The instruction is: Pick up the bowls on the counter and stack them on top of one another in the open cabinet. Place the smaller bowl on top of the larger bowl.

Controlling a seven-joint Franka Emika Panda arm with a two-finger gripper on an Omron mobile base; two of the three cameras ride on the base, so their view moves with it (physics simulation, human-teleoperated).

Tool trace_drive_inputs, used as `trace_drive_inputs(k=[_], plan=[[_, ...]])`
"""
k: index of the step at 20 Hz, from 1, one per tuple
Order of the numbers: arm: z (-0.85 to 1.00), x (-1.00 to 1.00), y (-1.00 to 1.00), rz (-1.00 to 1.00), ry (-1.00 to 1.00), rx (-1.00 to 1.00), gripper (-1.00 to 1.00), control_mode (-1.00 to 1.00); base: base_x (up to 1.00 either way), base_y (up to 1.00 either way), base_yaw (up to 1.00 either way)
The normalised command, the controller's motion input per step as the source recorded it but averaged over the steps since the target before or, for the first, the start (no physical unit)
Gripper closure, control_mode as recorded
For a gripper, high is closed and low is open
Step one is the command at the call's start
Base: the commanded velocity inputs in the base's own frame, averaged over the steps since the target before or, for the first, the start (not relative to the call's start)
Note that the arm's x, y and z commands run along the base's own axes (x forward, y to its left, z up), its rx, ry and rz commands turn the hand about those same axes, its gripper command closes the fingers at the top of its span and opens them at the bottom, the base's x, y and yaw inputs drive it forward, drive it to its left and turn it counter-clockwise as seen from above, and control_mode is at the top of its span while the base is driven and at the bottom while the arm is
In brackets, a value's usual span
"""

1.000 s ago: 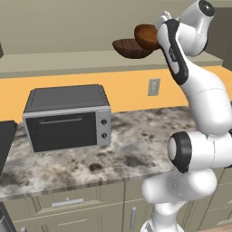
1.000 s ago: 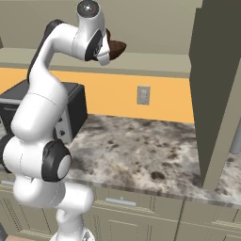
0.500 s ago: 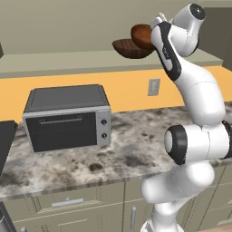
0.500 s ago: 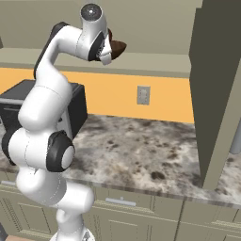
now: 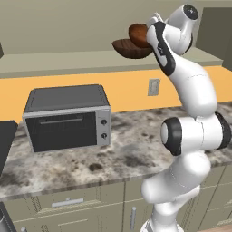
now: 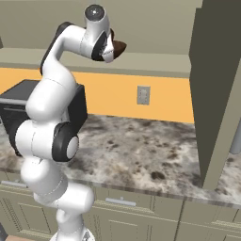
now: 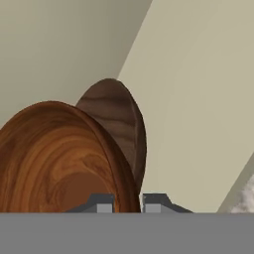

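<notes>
Toaster oven [image 5: 68,118]: grey box, left on the worktop [image 5: 122,154], not part of the job

Worktop: speckled granite-look surface over beige drawers; no bowl stands on the part in sight

Open cabinet [image 5: 68,61]: doorless beige-olive recess above the orange wall band, with a flat ledge running left to right

Larger bowl [image 5: 129,49]: wide, shallow, dark brown wood-grain; sits upright on the cabinet ledge, towards its right. Judged rigid and steady enough to serve as the base of the stack

Smaller bowl [image 5: 138,35]: round, reddish-brown wood; held up at the cabinet, just above and to the right of the larger bowl's rim. Whether the two touch cannot be told. In the hand view its hollow [image 7: 59,163] faces the camera with the larger bowl [image 7: 121,124] behind. Judged light, stiff and not fragile, but smooth and curved, so apt to slip or pivot in a pinch; the thin rim is the only sensible hold

Gripper [image 7: 128,202]: jaws drawn nearly together, pinching the smaller bowl's rim wall, one tip inside and one outside
</notes>
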Motion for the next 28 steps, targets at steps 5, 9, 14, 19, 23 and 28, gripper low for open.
trace_drive_inputs(k=[5, 9, 14, 19, 23, 28], plan=[[0.00, 0.32, 0.00, 0.00, 0.00, 0.00, 1.00, -1.00, 0.00, 0.00, 0.00], [-0.03, 0.30, 0.00, 0.00, 0.01, 0.00, 1.00, -1.00, 0.00, 0.00, 0.00], [-0.07, 0.26, 0.00, 0.00, 0.01, 0.00, 1.00, -1.00, 0.00, 0.00, 0.00], [-0.09, 0.25, 0.01, 0.00, 0.00, 0.00, 1.00, -1.00, 0.00, 0.00, 0.00], [-0.13, 0.25, 0.02, 0.00, 0.00, 0.00, 1.00, -1.00, 0.00, 0.00, 0.00], [-0.17, 0.22, 0.02, 0.00, 0.03, 0.00, 1.00, -1.00, 0.00, 0.00, 0.00]])
